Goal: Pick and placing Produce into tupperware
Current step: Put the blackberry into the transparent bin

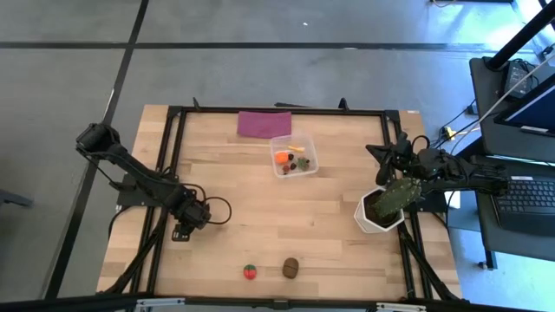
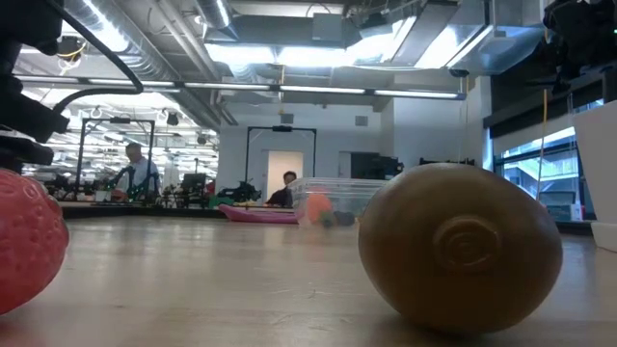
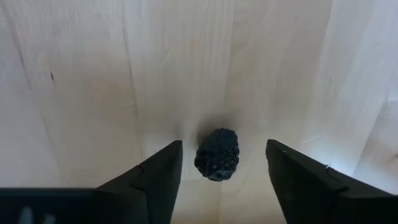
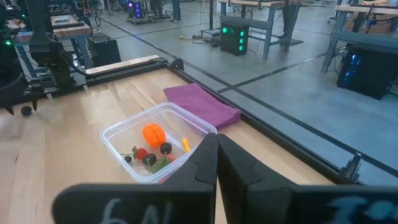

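A small dark bumpy berry (image 3: 217, 155) lies on the wood between the fingers of my open left gripper (image 3: 224, 147), which points down at it near the table's left side (image 1: 181, 230); neither finger touches it. The tupperware (image 1: 293, 157) (image 4: 121, 134) stands toward the far middle and holds an orange ball (image 4: 153, 134), red pieces and a dark bit. A strawberry (image 1: 251, 272) (image 2: 27, 241) and a brown oval lump (image 1: 291, 268) (image 2: 459, 247) rest on the table near its near edge. My right gripper (image 4: 216, 142) is shut and waits above the right edge (image 1: 382, 159).
A purple cloth (image 1: 264, 123) (image 4: 203, 104) lies flat at the far edge behind the tupperware. A green cactus-like plant in a white pot (image 1: 382, 208) stands at the right edge below my right arm. A black frame (image 1: 173, 113) borders the table. People show in the room behind.
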You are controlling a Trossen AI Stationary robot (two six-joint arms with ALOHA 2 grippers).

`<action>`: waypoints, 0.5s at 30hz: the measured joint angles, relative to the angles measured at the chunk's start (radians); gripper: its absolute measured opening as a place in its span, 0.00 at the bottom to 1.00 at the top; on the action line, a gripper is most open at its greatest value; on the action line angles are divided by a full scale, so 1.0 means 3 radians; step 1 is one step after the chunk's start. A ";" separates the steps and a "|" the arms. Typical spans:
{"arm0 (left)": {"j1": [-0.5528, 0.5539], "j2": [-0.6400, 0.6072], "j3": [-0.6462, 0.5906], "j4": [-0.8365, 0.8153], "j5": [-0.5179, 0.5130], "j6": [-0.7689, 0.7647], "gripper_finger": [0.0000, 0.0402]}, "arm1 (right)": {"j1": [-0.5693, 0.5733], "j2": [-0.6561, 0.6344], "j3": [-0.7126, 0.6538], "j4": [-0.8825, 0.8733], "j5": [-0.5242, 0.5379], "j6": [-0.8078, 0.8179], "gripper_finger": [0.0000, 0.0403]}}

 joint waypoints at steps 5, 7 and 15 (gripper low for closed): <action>0.0000 0.0000 0.0000 -0.0005 0.0000 0.0000 0.46 | 0.0000 0.0000 0.0000 -0.0001 0.0000 -0.0002 0.02; 0.0000 0.0000 0.0000 -0.0005 0.0000 0.0000 0.43 | 0.0000 0.0000 0.0000 -0.0001 0.0000 -0.0003 0.02; -0.0050 0.0291 0.0017 -0.0010 0.0003 -0.0016 0.37 | 0.0000 0.0000 0.0000 -0.0003 0.0000 -0.0006 0.02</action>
